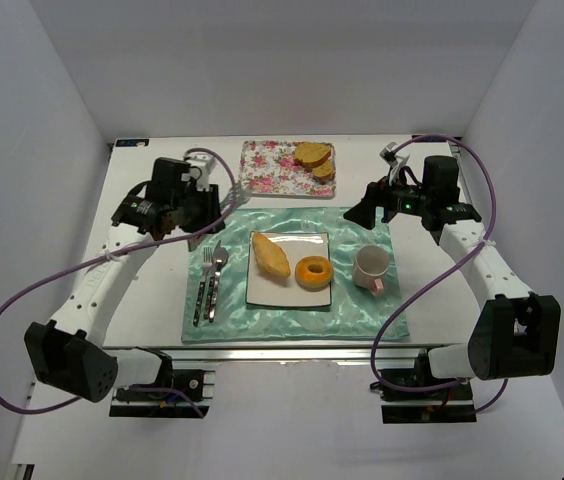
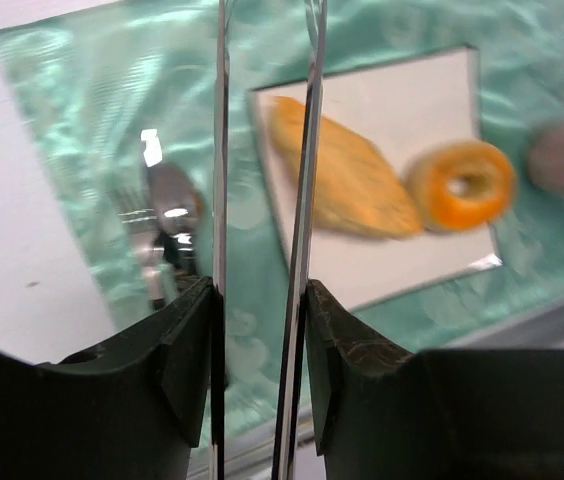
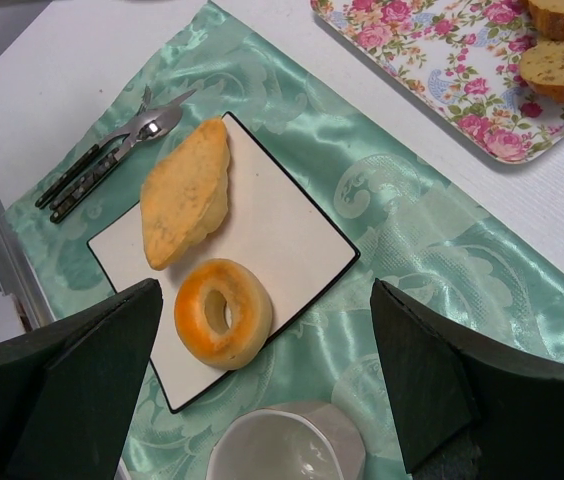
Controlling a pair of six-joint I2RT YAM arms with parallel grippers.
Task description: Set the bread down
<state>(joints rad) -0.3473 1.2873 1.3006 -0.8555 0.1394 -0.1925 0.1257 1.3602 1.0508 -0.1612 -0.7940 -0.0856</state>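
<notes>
Left gripper hung over the far left corner of the green placemat, between the floral tray and the white plate. Its fingers stood a narrow gap apart with a pair of metal tongs caught between them. The bread roll lay on the plate's left half, just beside a bagel. Cutlery rested on the mat to the left and a mug to the right. Two bread slices sat on the tray. Right gripper hovered near the mat's far right corner, jaws wide apart and empty. The placing of the roll looked complete. The next move would call for lifting the left arm clear without clipping tray or plate, unless the slices were meant to follow.
</notes>
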